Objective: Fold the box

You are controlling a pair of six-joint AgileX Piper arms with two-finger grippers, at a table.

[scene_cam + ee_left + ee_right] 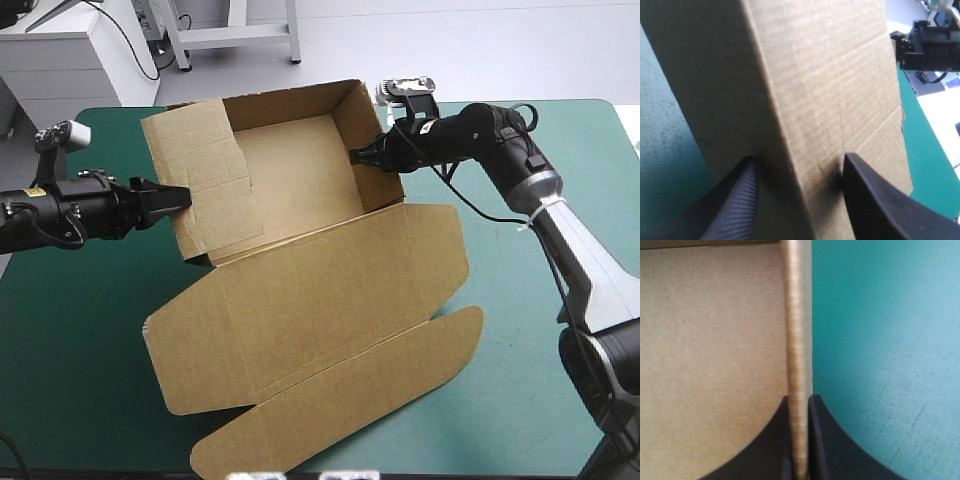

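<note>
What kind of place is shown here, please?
Probably a robot test bench: a table with a teal-green cover, a half-folded brown board box on it, and the black-fingered left gripper and right gripper at its opposite walls.

Bright, even overhead light. High view: thin dark shadows under the box [300, 170] at its left and lower edges, on the cover [80, 330]. Left wrist view: one box face shaded, the other lit, darkest beside the fingers [735, 205]. Right wrist view: almost shadowless.
</note>
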